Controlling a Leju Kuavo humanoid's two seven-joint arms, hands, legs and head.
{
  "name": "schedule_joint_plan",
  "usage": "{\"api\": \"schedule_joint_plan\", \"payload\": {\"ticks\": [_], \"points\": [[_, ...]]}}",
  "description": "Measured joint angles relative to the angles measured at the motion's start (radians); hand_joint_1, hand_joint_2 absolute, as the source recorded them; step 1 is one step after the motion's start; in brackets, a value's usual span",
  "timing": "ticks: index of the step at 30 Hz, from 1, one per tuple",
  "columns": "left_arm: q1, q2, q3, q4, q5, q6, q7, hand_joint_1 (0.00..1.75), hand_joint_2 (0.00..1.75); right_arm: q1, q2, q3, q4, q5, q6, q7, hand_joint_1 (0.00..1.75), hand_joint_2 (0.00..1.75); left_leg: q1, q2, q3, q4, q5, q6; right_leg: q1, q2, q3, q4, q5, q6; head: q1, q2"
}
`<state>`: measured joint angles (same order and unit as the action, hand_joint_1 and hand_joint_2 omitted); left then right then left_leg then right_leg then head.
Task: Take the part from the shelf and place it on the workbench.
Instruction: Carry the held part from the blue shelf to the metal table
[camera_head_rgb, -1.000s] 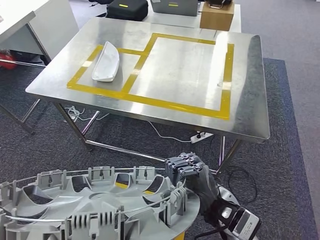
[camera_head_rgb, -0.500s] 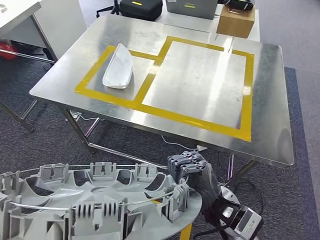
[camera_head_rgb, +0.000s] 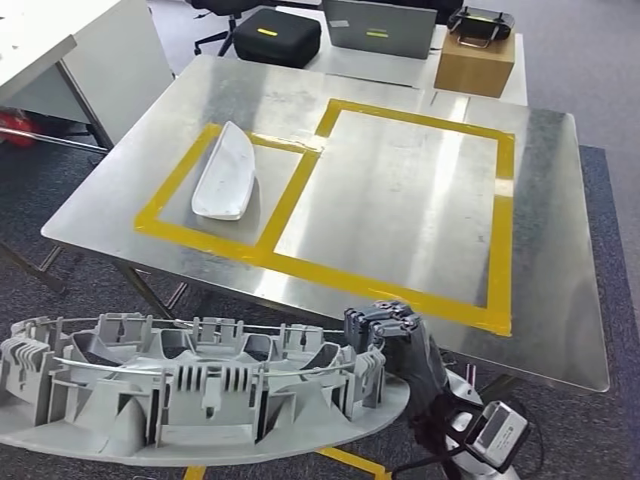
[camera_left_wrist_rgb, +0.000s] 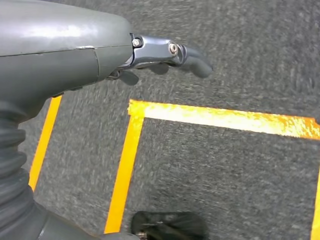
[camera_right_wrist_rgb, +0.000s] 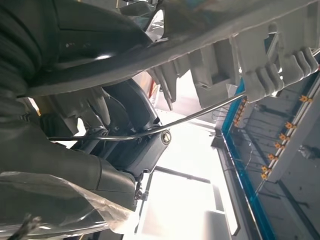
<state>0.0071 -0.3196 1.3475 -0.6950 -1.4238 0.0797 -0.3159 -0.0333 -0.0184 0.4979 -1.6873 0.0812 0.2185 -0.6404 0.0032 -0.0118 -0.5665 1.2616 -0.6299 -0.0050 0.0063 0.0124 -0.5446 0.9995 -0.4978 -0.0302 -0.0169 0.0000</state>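
One large round part (camera_head_rgb: 189, 395) of grey moulded plastic, ribbed and slotted around its rim with a thin wire ring running through the clips, sits low and near in the head view, held level above the carpet. The right hand (camera_head_rgb: 392, 345) grips its right edge, dark fingers curled over the rim. In the right wrist view the same rim (camera_right_wrist_rgb: 241, 55) passes just beside the hand (camera_right_wrist_rgb: 113, 135), with the wire ring (camera_right_wrist_rgb: 196, 116) crossing the thumb; the hold itself is partly hidden there by the part.

Beyond the part stands the workbench (camera_head_rgb: 558, 290), a smooth reflective steel top marked with yellow tape (camera_head_rgb: 302, 265) into a small square on the left and a larger one on the right. A white curved shell-like piece (camera_head_rgb: 225, 175) lies in the small square. Farther off sit a black case (camera_head_rgb: 275, 35), a laptop (camera_head_rgb: 380, 28) and a cardboard box (camera_head_rgb: 474, 62). The near edge of the bench lies between the part and the taped squares.

The left wrist view looks down on grey carpet with yellow floor tape (camera_left_wrist_rgb: 222, 119). The left hand (camera_left_wrist_rgb: 166, 52) holds nothing, one dark finger reaching out straight; how the others lie I cannot tell.
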Motion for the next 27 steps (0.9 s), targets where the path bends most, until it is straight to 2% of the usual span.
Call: {"api": "schedule_joint_plan", "payload": {"ticks": [1,2,3,4,6,7,8,10,11,12,13,15,16,17,18,19,20,21,22,23,24,25,26,27], "points": [[0.0,0.0,0.002,0.0,0.0,0.001,0.0,0.0,1.75,0.001,0.0,-0.001,0.0,-0.004,-0.001,0.004,1.75,1.75,0.004,0.0,-0.034,0.024,-0.042,-0.006,-0.004,0.006,0.014,-0.001,-0.009,0.002,0.0,0.0],[0.0,0.0,0.004,0.0,-0.001,0.002,0.0,0.0,1.75,0.002,0.001,-0.003,0.0,-0.01,-0.003,0.007,1.75,1.75,0.008,0.0,-0.057,0.023,-0.07,-0.012,-0.008,0.014,0.028,-0.001,-0.021,0.005,0.0,0.0],[0.0,0.0,0.005,0.0,-0.001,0.003,0.0,0.0,1.75,0.003,0.001,-0.004,0.0,-0.014,-0.005,0.01,1.75,1.75,0.012,0.0,-0.07,-0.002,-0.068,-0.018,-0.012,0.025,0.044,-0.001,-0.033,0.009,0.0,0.0],[0.0,0.001,0.006,0.0,-0.001,0.005,0.0,0.0,1.75,0.004,0.002,-0.006,0.0,-0.018,-0.007,0.011,1.75,1.75,0.016,-0.002,-0.073,-0.048,-0.031,-0.024,-0.017,0.035,0.06,-0.001,-0.046,0.016,0.0,0.0],[0.003,0.0,0.008,0.001,-0.001,0.007,0.0,0.0,1.75,0.006,0.003,-0.009,0.001,-0.024,-0.009,0.013,1.75,1.75,0.026,-0.016,-0.074,-0.155,0.099,-0.034,-0.024,0.054,0.082,0.003,-0.073,0.031,-0.002,0.0],[0.004,-0.001,0.01,0.002,-0.001,0.009,0.0,0.0,1.75,0.006,0.003,-0.012,0.002,-0.027,-0.01,0.014,1.75,1.75,0.027,-0.022,-0.074,-0.186,0.147,-0.032,-0.025,0.063,0.083,0.007,-0.085,0.04,-0.004,0.0],[0.004,-0.001,0.011,0.003,-0.001,0.012,0.0,0.0,1.75,0.007,0.005,-0.015,0.003,-0.031,-0.01,0.017,1.75,1.75,0.026,-0.025,-0.076,-0.198,0.171,-0.025,-0.026,0.07,0.082,0.008,-0.094,0.048,-0.006,0.0],[0.002,-0.002,0.011,0.004,-0.001,0.017,0.001,0.0,1.75,0.009,0.007,-0.022,0.003,-0.038,-0.01,0.021,1.75,1.75,0.02,-0.017,-0.074,-0.194,0.17,-0.005,-0.03,0.079,0.081,0.002,-0.104,0.062,-0.009,0.0],[0.001,-0.002,0.01,0.004,-0.001,0.02,0.001,0.0,1.75,0.01,0.008,-0.027,0.003,-0.041,-0.01,0.022,1.75,1.75,0.02,-0.011,-0.072,-0.197,0.169,0.003,-0.031,0.073,0.083,0.001,-0.108,0.067,-0.009,0.0],[0.0,-0.003,0.01,0.004,-0.001,0.022,0.001,0.0,1.75,0.01,0.008,-0.031,0.002,-0.043,-0.01,0.023,1.75,1.75,0.021,-0.005,-0.067,-0.201,0.167,0.01,-0.031,0.058,0.078,0.014,-0.117,0.071,-0.006,0.0],[-0.001,-0.003,0.009,0.004,0.0,0.023,0.001,0.0,1.75,0.01,0.008,-0.034,0.002,-0.045,-0.01,0.023,1.75,1.75,0.021,0.002,-0.061,-0.205,0.164,0.018,-0.029,0.038,0.058,0.054,-0.137,0.075,-0.003,0.0],[0.0,-0.003,0.01,0.004,0.001,0.025,0.0,0.0,1.75,0.01,0.008,-0.04,0.002,-0.049,-0.009,0.024,1.75,1.75,0.017,0.019,-0.053,-0.208,0.156,0.029,-0.026,0.002,-0.021,0.186,-0.189,0.078,0.003,0.0],[0.0,-0.003,0.01,0.004,0.002,0.026,0.0,0.0,1.75,0.011,0.008,-0.042,0.002,-0.051,-0.009,0.024,1.75,1.75,0.013,0.028,-0.05,-0.208,0.151,0.033,-0.025,-0.004,-0.069,0.252,-0.205,0.077,0.004,0.0],[0.0,-0.003,0.01,0.004,0.002,0.025,0.0,0.0,1.75,0.014,0.008,-0.045,0.002,-0.051,-0.008,0.025,1.75,1.75,0.01,0.036,-0.047,-0.208,0.146,0.036,-0.024,-0.005,-0.103,0.289,-0.202,0.075,0.004,0.0],[-0.001,-0.003,0.009,0.004,0.003,0.025,0.0,0.0,1.75,0.016,0.008,-0.047,0.002,-0.052,-0.008,0.026,1.75,1.75,0.006,0.044,-0.04,-0.208,0.141,0.038,-0.021,-0.007,-0.118,0.289,-0.178,0.07,0.004,0.0],[-0.001,-0.003,0.009,0.004,0.005,0.025,0.0,0.0,1.75,0.017,0.008,-0.049,0.002,-0.052,-0.007,0.027,1.75,1.75,0.002,0.053,-0.032,-0.209,0.135,0.039,-0.017,-0.012,-0.113,0.249,-0.136,0.062,0.005,0.0],[-0.001,-0.003,0.009,0.004,0.007,0.024,0.0,0.0,1.75,0.018,0.008,-0.051,0.002,-0.053,-0.005,0.027,1.75,1.75,-0.001,0.061,-0.022,-0.21,0.129,0.04,-0.009,-0.027,-0.092,0.183,-0.087,0.051,0.005,0.0],[-0.001,-0.004,0.009,0.004,0.008,0.023,0.0,0.0,1.75,0.017,0.008,-0.052,0.002,-0.054,-0.004,0.028,1.75,1.75,-0.005,0.07,-0.014,-0.21,0.123,0.04,0.001,-0.058,-0.068,0.12,-0.051,0.036,0.003,0.0],[0.0,-0.005,0.008,0.005,0.01,0.022,0.0,0.0,1.75,0.016,0.009,-0.053,0.002,-0.055,-0.003,0.028,1.75,1.75,-0.008,0.078,-0.008,-0.211,0.118,0.037,0.011,-0.084,-0.047,0.07,-0.028,0.026,0.003,0.0],[0.0,-0.005,0.009,0.006,0.011,0.02,0.001,0.0,1.75,0.015,0.009,-0.053,0.002,-0.055,-0.001,0.028,1.75,1.75,-0.009,0.088,-0.004,-0.212,0.116,0.034,0.018,-0.103,-0.035,0.042,-0.019,0.019,0.002,0.0],[0.0,-0.005,0.009,0.006,0.011,0.019,0.001,0.0,1.75,0.016,0.01,-0.053,0.001,-0.056,0.0,0.028,1.75,1.75,-0.011,0.1,-0.003,-0.213,0.115,0.031,0.022,-0.107,-0.032,0.035,-0.02,0.016,0.002,0.0],[-0.001,-0.005,0.009,0.006,0.011,0.019,0.001,0.0,1.75,0.016,0.011,-0.054,0.001,-0.056,0.001,0.028,1.75,1.75,-0.011,0.114,0.0,-0.216,0.115,0.027,0.021,-0.093,-0.03,0.028,-0.015,0.018,0.002,0.0],[-0.002,-0.004,0.008,0.006,0.011,0.019,0.001,0.0,1.75,0.018,0.012,-0.054,0.0,-0.055,0.001,0.029,1.75,1.75,-0.012,0.118,0.003,-0.216,0.112,0.023,0.017,-0.078,-0.027,0.02,-0.009,0.018,0.002,0.0],[-0.002,-0.003,0.008,0.006,0.011,0.019,0.001,0.0,1.75,0.019,0.012,-0.055,0.0,-0.055,0.001,0.029,1.75,1.75,-0.011,0.108,0.003,-0.207,0.103,0.018,0.012,-0.064,-0.023,0.013,-0.003,0.016,0.001,0.0]]}}
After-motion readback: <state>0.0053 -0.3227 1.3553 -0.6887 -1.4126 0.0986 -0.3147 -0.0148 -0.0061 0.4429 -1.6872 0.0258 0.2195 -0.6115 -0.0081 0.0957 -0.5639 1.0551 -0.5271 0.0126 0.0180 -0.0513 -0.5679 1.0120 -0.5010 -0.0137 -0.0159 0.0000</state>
